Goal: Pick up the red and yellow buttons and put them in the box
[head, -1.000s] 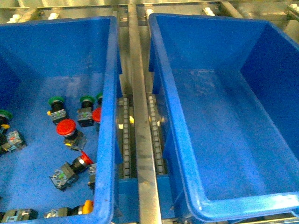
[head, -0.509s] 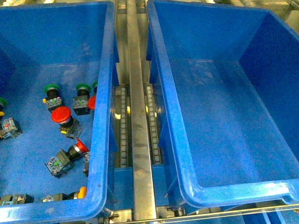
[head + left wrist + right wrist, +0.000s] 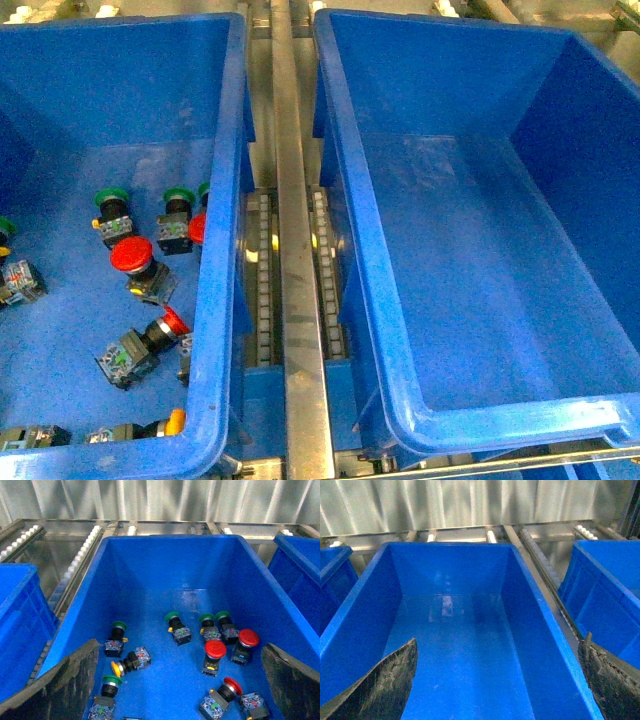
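Left gripper (image 3: 181, 647) spread over red and yellow buttons (image 3: 215, 649) (wrist view only)

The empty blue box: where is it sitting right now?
In the front view the box sits on the right, side by side with the other blue bin on the left. A metal rail runs between them.

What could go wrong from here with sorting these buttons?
Green buttons sit right beside the red buttons, so a wrong one could be grabbed. One red button sits close to the bin wall, leaving little room to grip it. The yellow button lies on its side and may roll.
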`<state>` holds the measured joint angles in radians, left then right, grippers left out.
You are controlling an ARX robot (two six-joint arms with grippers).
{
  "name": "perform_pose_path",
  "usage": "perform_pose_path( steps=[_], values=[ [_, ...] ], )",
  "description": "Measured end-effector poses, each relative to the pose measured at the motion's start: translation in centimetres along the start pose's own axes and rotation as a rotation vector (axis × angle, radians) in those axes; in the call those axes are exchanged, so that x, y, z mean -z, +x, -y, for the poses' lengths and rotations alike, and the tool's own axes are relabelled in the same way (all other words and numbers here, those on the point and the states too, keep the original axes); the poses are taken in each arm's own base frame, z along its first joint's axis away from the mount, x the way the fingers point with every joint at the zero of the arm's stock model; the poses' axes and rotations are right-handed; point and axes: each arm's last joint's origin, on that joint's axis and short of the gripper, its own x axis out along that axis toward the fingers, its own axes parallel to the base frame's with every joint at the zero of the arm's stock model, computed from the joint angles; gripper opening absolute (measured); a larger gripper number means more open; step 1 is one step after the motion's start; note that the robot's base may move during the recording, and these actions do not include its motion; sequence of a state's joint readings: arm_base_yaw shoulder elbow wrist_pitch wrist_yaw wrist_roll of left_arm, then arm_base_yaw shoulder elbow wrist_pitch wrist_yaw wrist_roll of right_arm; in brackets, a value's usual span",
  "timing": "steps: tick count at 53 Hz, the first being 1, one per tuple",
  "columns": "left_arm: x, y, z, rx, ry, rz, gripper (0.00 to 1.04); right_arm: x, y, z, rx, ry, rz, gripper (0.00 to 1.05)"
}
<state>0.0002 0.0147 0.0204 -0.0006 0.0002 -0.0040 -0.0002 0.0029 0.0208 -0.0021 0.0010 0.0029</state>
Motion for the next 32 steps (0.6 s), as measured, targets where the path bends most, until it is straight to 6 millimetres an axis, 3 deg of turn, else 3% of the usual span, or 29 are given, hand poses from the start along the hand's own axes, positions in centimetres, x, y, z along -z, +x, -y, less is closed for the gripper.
perform_pose_path(
  steps=[32],
  values=[
    [0.00,0.00,0.00,0.000,0.000,0.000,0.97,0.00,0.00,0.00,0.000,0.000,0.000,0.98]
  ],
)
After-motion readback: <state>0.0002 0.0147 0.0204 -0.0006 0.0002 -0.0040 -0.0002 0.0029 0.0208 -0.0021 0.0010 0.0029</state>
